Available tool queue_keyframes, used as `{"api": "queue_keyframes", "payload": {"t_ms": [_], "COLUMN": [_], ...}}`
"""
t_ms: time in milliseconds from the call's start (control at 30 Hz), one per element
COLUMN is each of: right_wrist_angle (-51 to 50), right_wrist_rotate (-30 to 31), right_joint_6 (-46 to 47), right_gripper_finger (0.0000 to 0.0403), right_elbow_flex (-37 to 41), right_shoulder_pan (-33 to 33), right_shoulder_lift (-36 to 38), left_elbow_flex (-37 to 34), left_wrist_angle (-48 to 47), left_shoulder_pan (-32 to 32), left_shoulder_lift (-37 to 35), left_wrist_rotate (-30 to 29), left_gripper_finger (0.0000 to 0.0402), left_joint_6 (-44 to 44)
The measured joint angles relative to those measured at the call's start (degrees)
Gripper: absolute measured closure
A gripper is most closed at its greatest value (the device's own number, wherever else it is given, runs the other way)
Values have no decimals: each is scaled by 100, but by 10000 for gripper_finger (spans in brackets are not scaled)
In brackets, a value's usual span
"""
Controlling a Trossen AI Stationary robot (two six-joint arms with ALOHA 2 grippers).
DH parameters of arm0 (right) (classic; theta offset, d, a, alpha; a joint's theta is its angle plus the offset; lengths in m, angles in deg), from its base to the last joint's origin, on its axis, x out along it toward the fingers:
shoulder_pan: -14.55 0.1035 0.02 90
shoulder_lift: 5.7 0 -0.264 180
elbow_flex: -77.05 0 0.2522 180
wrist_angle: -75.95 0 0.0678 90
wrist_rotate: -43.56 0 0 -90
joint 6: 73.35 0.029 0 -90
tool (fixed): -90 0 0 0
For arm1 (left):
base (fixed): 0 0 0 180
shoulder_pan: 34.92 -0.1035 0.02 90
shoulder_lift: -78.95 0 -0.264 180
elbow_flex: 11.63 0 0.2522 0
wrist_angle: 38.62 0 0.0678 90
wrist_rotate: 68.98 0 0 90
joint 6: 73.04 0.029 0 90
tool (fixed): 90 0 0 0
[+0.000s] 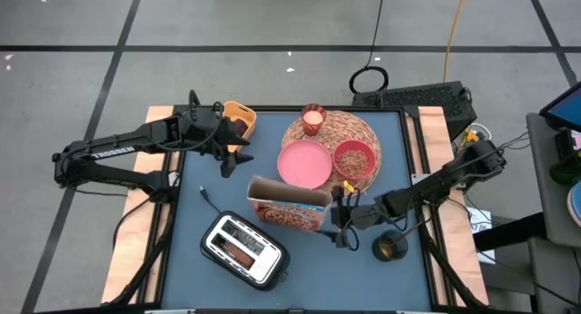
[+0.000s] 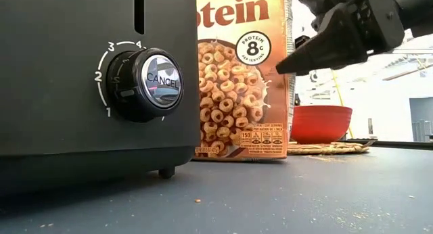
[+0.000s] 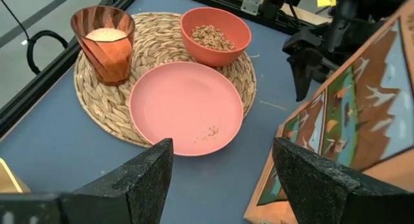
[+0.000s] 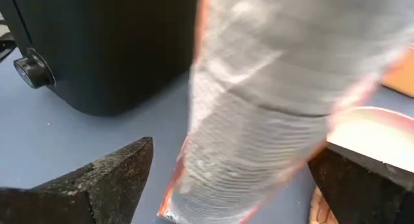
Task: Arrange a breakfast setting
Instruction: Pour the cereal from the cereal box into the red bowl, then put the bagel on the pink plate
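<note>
Brown cereal box [image 1: 289, 208] upright, top open

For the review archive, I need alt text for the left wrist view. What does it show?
A round woven straw mat on the blue table holds an empty pink plate, a red bowl of cereal rings and a small glass of milk. The open left gripper frames the foreground, and the cereal box stands beside the mat with the right gripper by it.

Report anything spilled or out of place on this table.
Crumbs lie on the otherwise bare pink plate, and bits are scattered on the table near the cereal box. Nothing else stands out.
</note>
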Motion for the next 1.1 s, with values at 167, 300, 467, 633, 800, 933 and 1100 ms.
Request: {"api": "queue_keyframes", "payload": {"t_ms": [167, 300, 467, 633, 800, 933, 1100], "right_wrist_angle": [-567, -1163, -1851, -2458, -2901, -3013, -3002], "right_wrist_rotate": [0, 0, 0, 0, -2, -2, -2], "right_joint_6": [0, 0, 4, 2, 4, 4, 248], "right_gripper_finger": [7, 7, 7, 7, 7, 7, 7], "right_elbow_flex": [0, -2, -2, -2, -4, -4, -4], "right_shoulder_pan": [0, 0, 0, 0, 2, 2, 2], "right_shoulder_lift": [419, 826, 1382, 1888, 2256, 2436, 2538], "left_elbow_flex": [0, 0, 0, 0, 0, 2, 2], "left_wrist_angle": [-2, -2, -2, -83, -208, -178, 117], "left_shoulder_pan": [2, 2, 2, 0, 23, 306, 1140], "left_shoulder_lift": [2, 2, 2, -213, -707, -1112, -1414], "left_wrist_rotate": [0, 0, 3, 432, 913, 998, 1001], "left_gripper_finger": [135, 135, 135, 135, 135, 135, 135], "left_joint_6": [0, 0, -29, -324, -982, -1547, -1841]}}
